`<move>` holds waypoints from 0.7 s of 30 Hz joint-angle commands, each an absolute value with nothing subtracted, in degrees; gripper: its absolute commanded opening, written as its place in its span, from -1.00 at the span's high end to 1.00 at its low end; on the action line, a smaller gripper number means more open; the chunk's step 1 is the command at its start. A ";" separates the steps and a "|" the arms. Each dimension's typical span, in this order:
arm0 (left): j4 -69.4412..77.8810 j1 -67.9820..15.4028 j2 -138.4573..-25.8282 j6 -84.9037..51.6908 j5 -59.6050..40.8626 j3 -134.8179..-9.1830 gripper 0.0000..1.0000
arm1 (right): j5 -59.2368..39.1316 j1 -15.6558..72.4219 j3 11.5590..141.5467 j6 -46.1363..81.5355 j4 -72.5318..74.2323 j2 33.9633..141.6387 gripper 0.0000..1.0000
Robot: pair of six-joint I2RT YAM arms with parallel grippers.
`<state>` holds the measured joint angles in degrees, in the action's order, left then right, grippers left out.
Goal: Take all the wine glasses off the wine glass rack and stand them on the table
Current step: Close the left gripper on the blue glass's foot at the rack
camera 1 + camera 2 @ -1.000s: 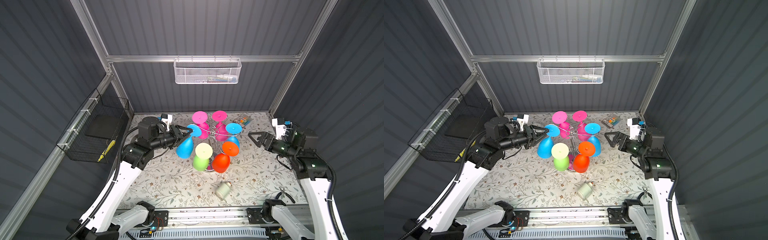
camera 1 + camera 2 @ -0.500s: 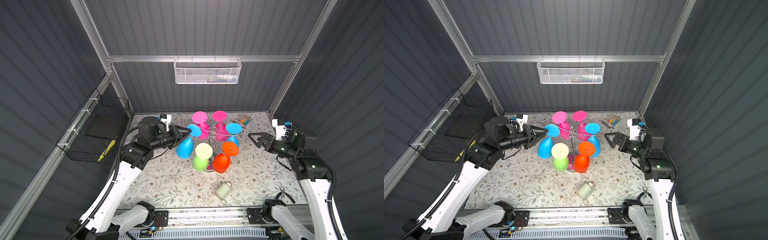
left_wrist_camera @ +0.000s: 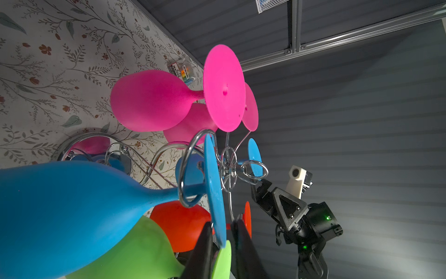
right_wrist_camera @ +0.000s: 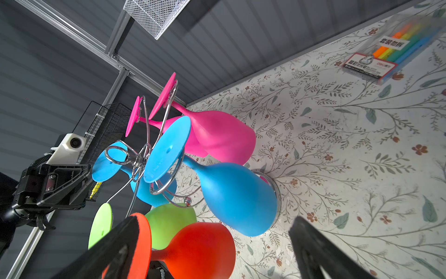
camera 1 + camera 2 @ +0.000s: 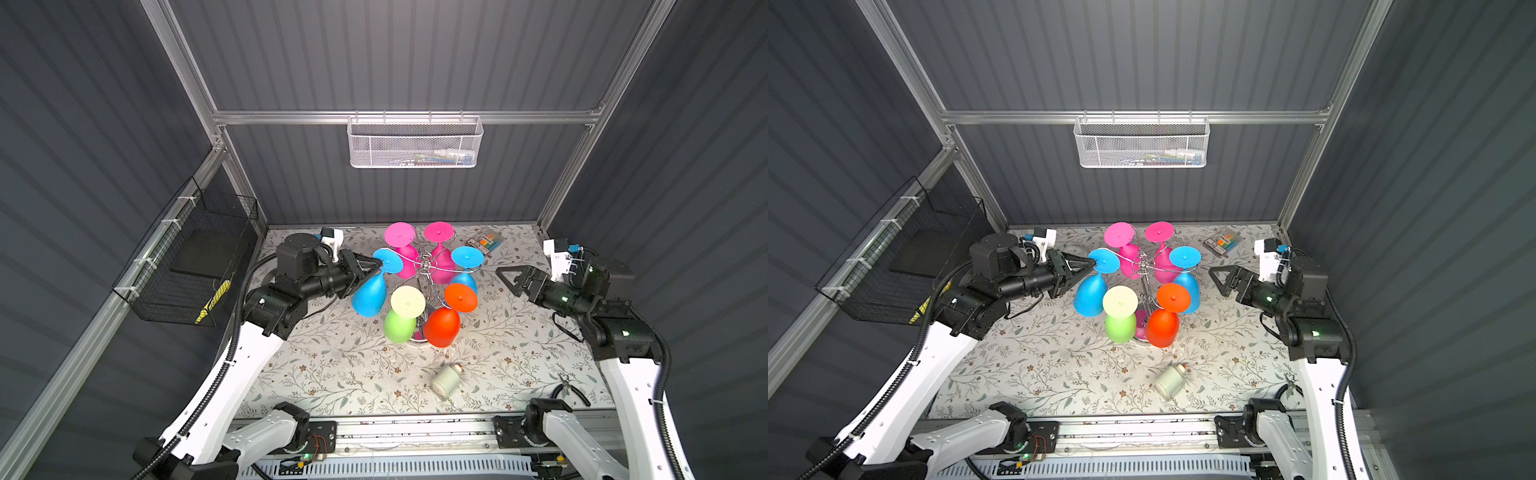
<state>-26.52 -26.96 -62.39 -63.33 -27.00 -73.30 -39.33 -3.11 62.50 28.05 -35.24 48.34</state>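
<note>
The wine glass rack [image 5: 424, 264] stood toward the far middle of the tabletop [image 5: 332, 374], with coloured glasses hanging bowl-down from its chrome arms. The blue wine glass [image 5: 369, 297] on the rack's left side was the one being worked. Its foot disc [image 5: 387, 260] sat uppermost, above a scroll loop [image 3: 190, 174] that ringed the stem. Its long axis ran from that foot down and outward to the left and near side, with the bowl lowest. The left end effector [image 5: 376, 264] reached in roughly level from the left and met the foot edge-on. In the left wrist view its two fingers [image 3: 200, 253] stood narrowly apart with the thin rim of the disc between them, almost pressed together. Whether the pads bore on the rim could not be told. The right end effector [image 5: 509, 279] hung spread wide and empty to the right of the rack, apart from it and on the far side of the central post from this glass, so the left arm was plainly the nearer. The release would probably turn on drawing the foot outward, away from the post and back along the left arm's own line, so the stem slips out of the loop. Which side of the loop stood open was not clear.
</note>
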 commanded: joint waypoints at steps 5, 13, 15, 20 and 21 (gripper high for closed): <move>-24.61 -27.16 -62.23 -63.94 -28.15 -72.28 0.71 | -39.06 -3.01 61.96 28.05 -35.77 47.37 -0.98; -22.67 -27.16 -60.48 -65.90 -27.59 -69.45 0.81 | -39.06 -3.01 61.97 28.23 -36.12 46.85 -0.98; -21.76 -27.16 -59.90 -66.80 -27.75 -68.59 0.85 | -39.00 -3.08 61.96 28.37 -36.12 46.67 -0.98; -20.29 -27.16 -58.55 -68.43 -26.95 -67.17 0.96 | -39.06 -3.07 61.88 28.48 -36.03 46.19 -0.98; -20.22 -27.16 -58.38 -68.65 -26.82 -67.15 0.98 | -39.03 -3.00 61.77 28.64 -36.04 46.10 -0.98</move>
